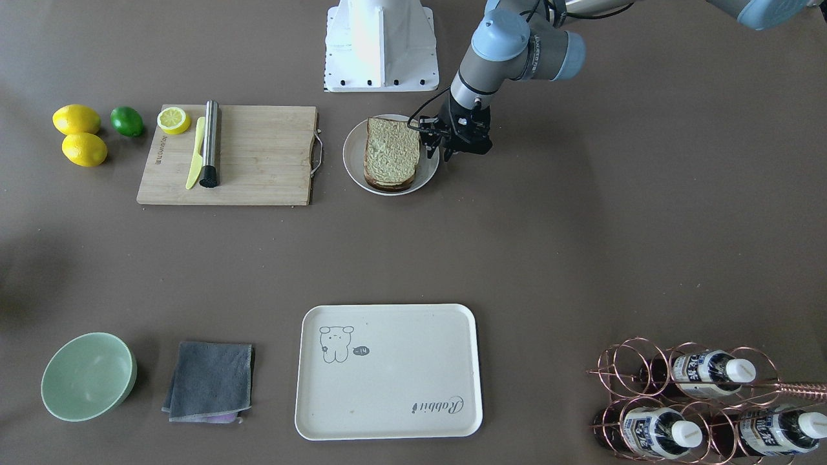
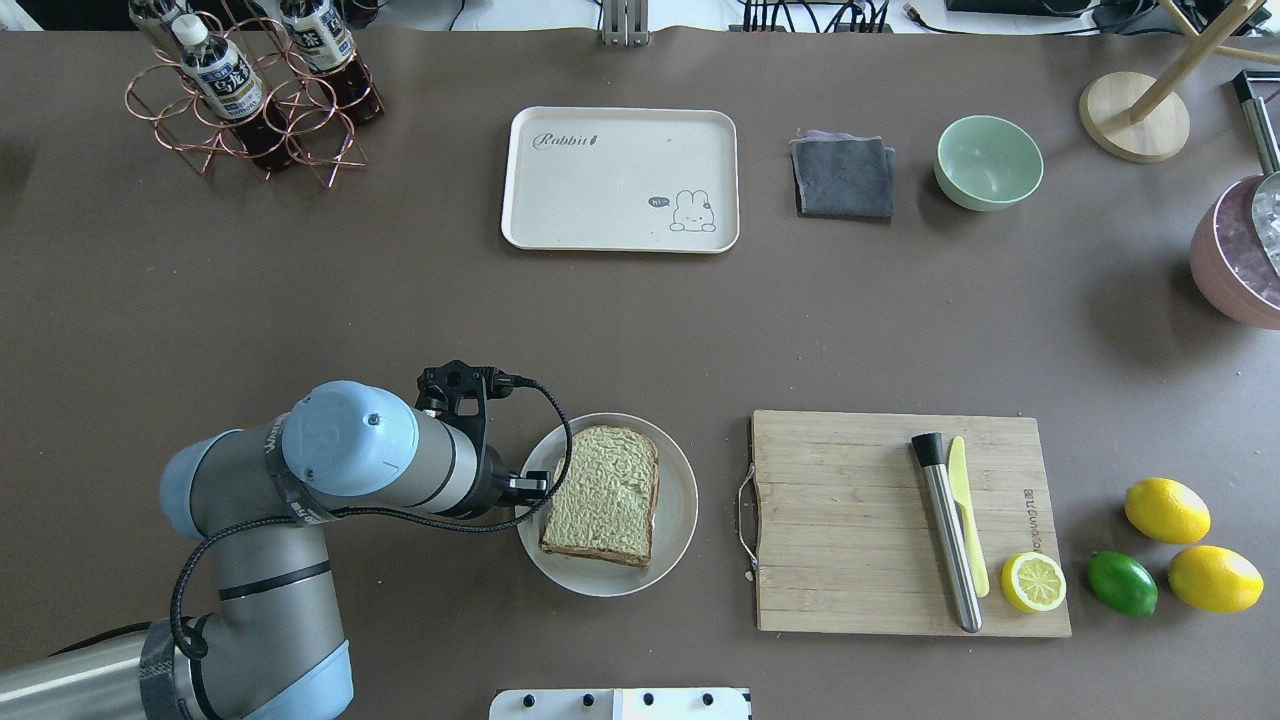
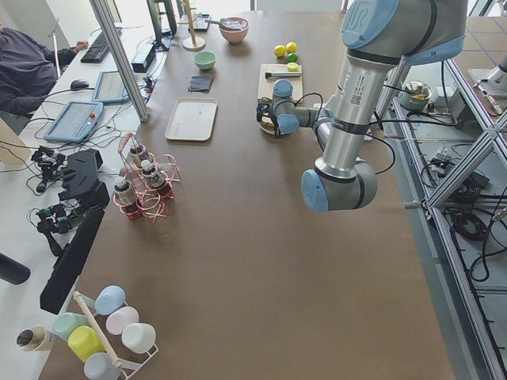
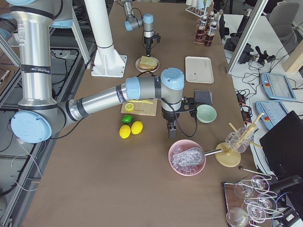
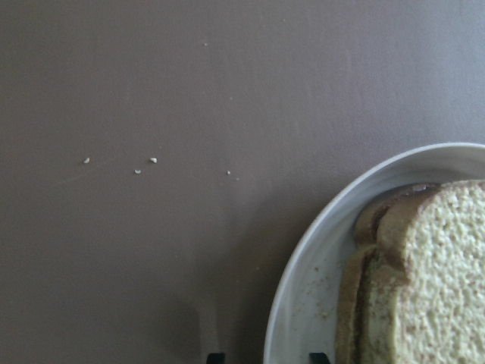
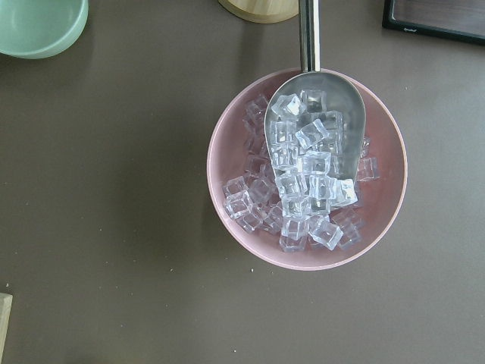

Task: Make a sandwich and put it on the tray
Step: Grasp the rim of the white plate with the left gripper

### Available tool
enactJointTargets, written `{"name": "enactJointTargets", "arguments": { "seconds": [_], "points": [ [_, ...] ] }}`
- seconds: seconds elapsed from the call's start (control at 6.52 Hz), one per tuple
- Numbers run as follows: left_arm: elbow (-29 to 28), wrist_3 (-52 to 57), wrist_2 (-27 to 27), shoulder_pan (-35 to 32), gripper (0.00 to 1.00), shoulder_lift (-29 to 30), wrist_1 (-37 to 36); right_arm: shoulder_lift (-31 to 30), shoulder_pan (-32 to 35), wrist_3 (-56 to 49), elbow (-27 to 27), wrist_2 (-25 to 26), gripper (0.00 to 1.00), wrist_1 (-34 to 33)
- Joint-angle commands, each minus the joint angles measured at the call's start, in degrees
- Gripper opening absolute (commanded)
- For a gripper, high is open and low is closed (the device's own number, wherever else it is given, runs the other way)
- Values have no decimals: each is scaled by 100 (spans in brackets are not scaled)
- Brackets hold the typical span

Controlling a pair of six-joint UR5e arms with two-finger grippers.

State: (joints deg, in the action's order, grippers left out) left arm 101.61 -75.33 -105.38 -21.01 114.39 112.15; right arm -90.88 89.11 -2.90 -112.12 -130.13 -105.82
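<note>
The sandwich (image 1: pixel 391 154) is two bread slices stacked on a round white plate (image 1: pixel 352 158); the egg is hidden. It also shows in the overhead view (image 2: pixel 603 495) and the left wrist view (image 5: pixel 424 280). My left gripper (image 1: pixel 439 155) is half open, closing and still empty, low at the plate's edge beside the sandwich; its fingertips (image 5: pixel 216 356) straddle the plate rim (image 5: pixel 303 265). The cream tray (image 1: pixel 387 371) lies empty across the table, also in the overhead view (image 2: pixel 620 180). My right gripper (image 4: pixel 171 130) hangs over a pink ice bowl (image 6: pixel 303 167); I cannot tell if it is open or shut.
A bamboo cutting board (image 1: pixel 258 155) with a yellow knife, a steel rod and a lemon half lies beside the plate. Two lemons and a lime (image 1: pixel 126 121) lie beyond it. A green bowl (image 1: pixel 87 374), a grey cloth (image 1: pixel 210 381) and a bottle rack (image 1: pixel 698 403) flank the tray.
</note>
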Motion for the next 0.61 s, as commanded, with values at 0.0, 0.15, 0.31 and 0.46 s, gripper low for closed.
{"name": "enactJointTargets", "arguments": {
  "seconds": [0.0,0.15,0.31,0.46],
  "points": [
    [-10,9,0,1,0,39,-8,0,1,0,32,14,100,0],
    [-10,35,0,-8,0,48,-9,-9,1,-9,49,23,100,0],
    [8,44,0,-17,0,83,-9,-122,19,-9,49,6,100,0],
    [17,44,-17,-52,0,170,-9,-210,54,-9,58,40,100,9]
  ]
}}
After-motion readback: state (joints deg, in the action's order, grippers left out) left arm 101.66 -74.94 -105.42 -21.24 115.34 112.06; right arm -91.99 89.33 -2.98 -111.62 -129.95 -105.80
